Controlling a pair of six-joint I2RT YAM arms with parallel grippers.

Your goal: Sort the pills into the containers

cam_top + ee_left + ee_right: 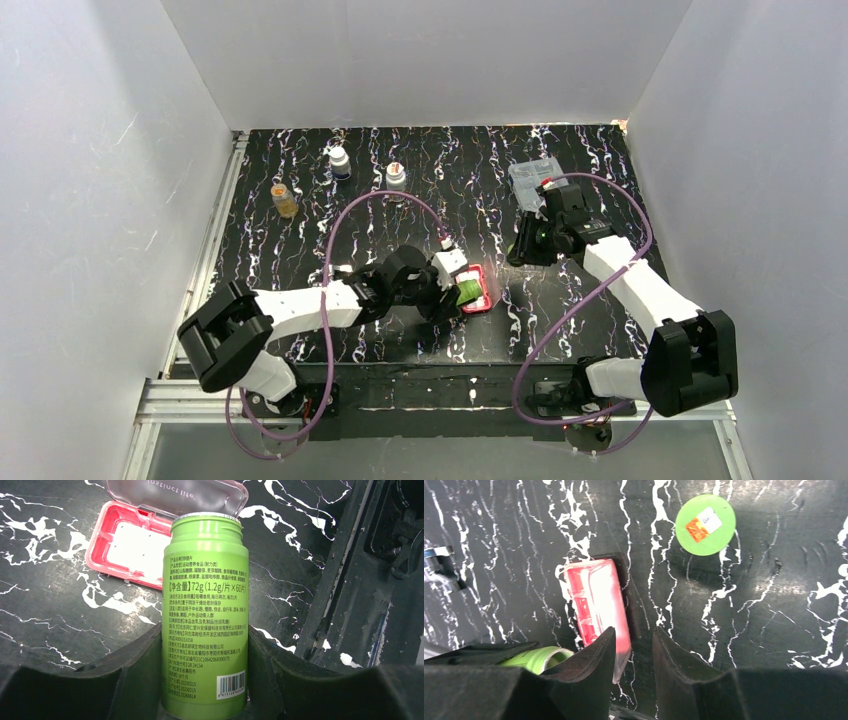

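The red pill case [102, 540] lies flat on the table with its clear lid [175, 495] swung open, and its whitish containers [132, 547] glare too brightly to show any pills. My left gripper [205, 630] is shut on an uncapped green bottle [205, 585], whose mouth points toward the case. From above, the bottle [465, 292] is held tilted over the case [482, 282]. My right gripper [634, 640] hovers just right of the case [596, 597], slightly open with nothing between its fingers. The bottle's green cap [705, 525] lies on the table beyond it.
Three small bottles stand at the back: a white-capped one [339, 160], another [396, 175] and an amber one [284, 198]. A clear plastic box [533, 178] lies at the back right, behind the right arm. White walls enclose the black marbled table [420, 200].
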